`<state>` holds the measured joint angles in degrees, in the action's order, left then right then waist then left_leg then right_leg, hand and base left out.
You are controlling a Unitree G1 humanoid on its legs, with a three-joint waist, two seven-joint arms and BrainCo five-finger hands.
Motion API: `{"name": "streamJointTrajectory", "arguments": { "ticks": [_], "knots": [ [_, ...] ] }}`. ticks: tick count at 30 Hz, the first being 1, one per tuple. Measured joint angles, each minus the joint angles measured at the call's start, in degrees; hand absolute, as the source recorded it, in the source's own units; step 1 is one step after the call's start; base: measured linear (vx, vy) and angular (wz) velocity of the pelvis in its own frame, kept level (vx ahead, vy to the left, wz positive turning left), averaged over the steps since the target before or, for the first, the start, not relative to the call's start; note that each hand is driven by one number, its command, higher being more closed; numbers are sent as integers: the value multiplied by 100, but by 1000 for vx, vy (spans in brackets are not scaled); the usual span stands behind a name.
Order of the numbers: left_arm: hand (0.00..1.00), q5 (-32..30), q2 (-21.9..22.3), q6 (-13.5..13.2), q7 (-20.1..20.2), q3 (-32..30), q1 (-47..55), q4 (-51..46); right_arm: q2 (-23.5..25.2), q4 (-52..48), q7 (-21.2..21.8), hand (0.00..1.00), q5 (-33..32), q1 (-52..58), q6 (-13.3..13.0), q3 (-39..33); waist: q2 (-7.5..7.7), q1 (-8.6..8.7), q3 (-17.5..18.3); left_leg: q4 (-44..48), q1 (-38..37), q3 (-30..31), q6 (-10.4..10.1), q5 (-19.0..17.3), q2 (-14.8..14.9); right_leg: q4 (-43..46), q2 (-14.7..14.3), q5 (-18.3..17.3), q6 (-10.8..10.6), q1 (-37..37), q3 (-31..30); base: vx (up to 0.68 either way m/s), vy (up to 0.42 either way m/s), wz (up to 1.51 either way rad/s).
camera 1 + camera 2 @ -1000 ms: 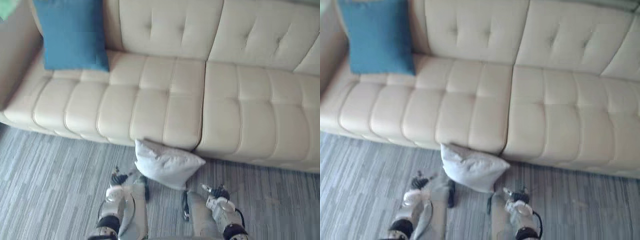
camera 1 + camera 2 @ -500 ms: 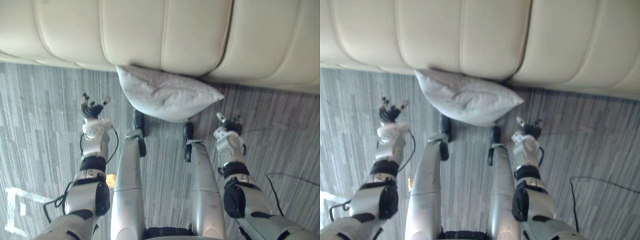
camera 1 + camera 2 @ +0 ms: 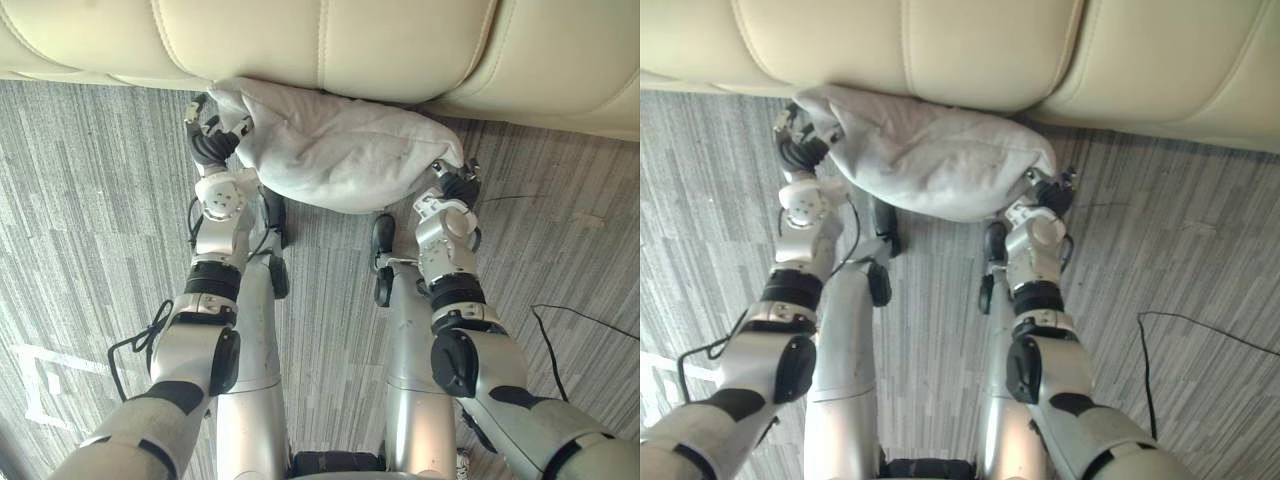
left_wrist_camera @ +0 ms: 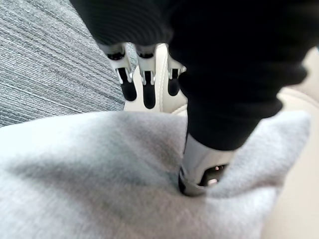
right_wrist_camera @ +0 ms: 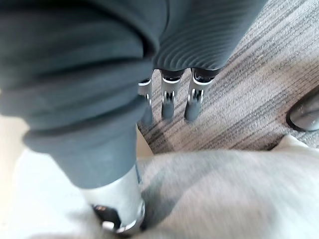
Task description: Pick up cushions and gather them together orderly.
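Left eye view: 1 pale grey cushion (image 3: pixel 340 150) on the striped grey carpet (image 3: pixel 80 200), its back edge against the base of 1 cream sofa (image 3: pixel 400 50). The left hand (image 3: pixel 210 145) is at the cushion's left end and the right hand (image 3: pixel 455 190) at its right end, each touching the fabric. Right eye view: same layout, with the cushion (image 3: pixel 930 155) lying between the left hand (image 3: pixel 800 150) and the right hand (image 3: pixel 1045 195), both at floor level beside the sofa front. Left wrist view: the left hand's fingers (image 4: pixel 148 94) are straight and reach past the cushion's edge, unclenched, while the thumb (image 4: pixel 202 167) presses a dent into the cushion (image 4: pixel 89 174); carpet (image 4: pixel 45 64) lies beyond. Right wrist view: the right hand's fingers (image 5: pixel 167 102) are straight, above the carpet (image 5: pixel 259 89), not closed, and the thumb (image 5: pixel 119 199) is pushed into the cushion (image 5: pixel 224 194). Both hands are spread, 1 at each end of the cushion.
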<state>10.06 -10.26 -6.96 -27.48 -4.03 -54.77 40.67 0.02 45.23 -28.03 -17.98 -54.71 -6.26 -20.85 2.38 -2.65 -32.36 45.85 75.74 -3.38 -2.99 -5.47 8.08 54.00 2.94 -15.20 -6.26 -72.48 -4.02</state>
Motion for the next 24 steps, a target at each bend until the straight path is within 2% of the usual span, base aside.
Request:
{"name": "streamJointTrajectory", "arguments": {
  "ticks": [6,11,15,20,22,24],
  "knots": [
    [100,1,5,2,-20,175,36,-75,-36,-169,48,100,8,217,1,385,0,30,0,70,-16,99,-28,139,-37,100,-7,45,73,35,39,6,2,6],
    [100,8,46,-3,10,352,494,-395,-62,-487,75,100,6,792,-32,809,2,76,3,-58,-611,82,-29,131,-6,-75,-14,51,80,630,56,11,-9,-5],
    [100,17,193,-16,34,486,970,-770,-62,-959,104,100,0,1400,-126,1052,4,79,20,-504,-1403,54,-78,92,14,-518,-13,97,106,1398,93,-47,-33,-4],
    [100,18,375,-168,82,1128,2199,-1617,-9,-1959,121,100,-16,2817,-275,1369,2,40,118,-1527,-3089,-49,-122,149,-76,-1583,32,324,168,3011,91,36,-14,-5],
    [100,18,431,-196,138,1247,2504,-1833,-18,-2329,180,100,-9,3249,-286,1471,-7,16,136,-1642,-3474,-77,-140,170,-73,-1743,33,333,191,3408,92,95,-1,-9],
    [100,18,490,-240,272,1479,2973,-2063,-19,-2785,290,100,-1,3940,-304,1538,-5,18,523,-1750,-3709,-87,-127,171,-89,-1950,46,347,179,3689,100,185,16,-1]
  ]
}}
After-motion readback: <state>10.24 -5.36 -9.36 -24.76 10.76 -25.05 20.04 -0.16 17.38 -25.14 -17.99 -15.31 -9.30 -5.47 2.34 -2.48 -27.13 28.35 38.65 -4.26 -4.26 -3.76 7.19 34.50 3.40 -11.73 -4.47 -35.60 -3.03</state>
